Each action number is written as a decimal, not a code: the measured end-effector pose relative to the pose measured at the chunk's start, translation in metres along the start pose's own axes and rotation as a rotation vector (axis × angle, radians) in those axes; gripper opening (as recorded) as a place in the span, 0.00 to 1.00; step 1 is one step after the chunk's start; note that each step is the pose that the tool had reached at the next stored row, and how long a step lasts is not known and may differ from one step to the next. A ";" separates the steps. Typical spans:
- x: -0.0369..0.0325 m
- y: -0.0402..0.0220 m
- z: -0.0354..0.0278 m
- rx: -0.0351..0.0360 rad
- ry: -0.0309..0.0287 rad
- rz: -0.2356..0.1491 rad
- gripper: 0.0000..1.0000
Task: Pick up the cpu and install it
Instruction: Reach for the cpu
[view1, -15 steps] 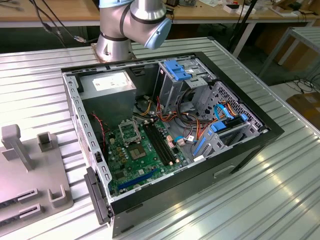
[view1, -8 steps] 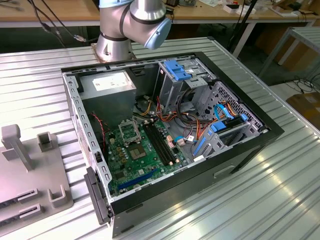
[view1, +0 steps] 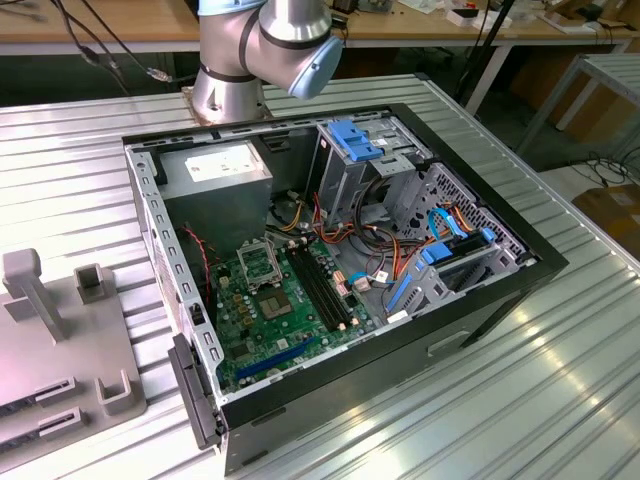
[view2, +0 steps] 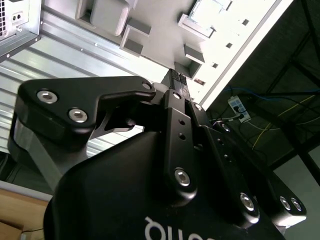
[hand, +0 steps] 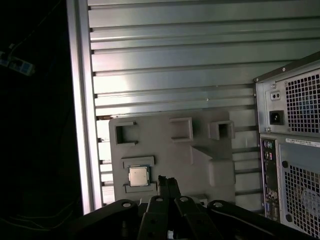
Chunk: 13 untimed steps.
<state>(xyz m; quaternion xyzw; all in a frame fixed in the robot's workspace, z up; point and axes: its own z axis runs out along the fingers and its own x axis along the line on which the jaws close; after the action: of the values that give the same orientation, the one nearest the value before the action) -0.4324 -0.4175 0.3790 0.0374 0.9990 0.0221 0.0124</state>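
1. Gripper (hand: 166, 181): in both wrist views the two fingers are pressed together at the tips and hold nothing. It hangs over the grey tray (hand: 165, 150), clear of its surface.
2. Cpu (hand: 139, 176): lies flat, silvery face up, in a shallow framed recess of the tray. In the first wrist view it sits near the fingertips but apart from them.
3. Handling, as a judgement: light, thin and stiff, with a smooth face likely to slip and a delicate underside. It is best taken by two opposite edges, gently, and kept level.
4. Computer case (view1: 500, 290): stands open beside the tray on the ribbed metal table (view1: 80, 180).
5. Green board (view1: 270, 310): inside the case, carrying the square metal-framed socket (view1: 255, 262).
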 end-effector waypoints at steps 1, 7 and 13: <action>0.0001 0.0000 0.0000 0.0000 0.0000 0.000 0.11; 0.0035 -0.0003 -0.0001 0.0000 0.0000 0.000 0.11; 0.0078 -0.0006 -0.0002 0.0000 0.0000 0.000 0.11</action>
<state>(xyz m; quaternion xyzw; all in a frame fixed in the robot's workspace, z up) -0.4402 -0.4175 0.3790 0.0374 0.9990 0.0221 0.0124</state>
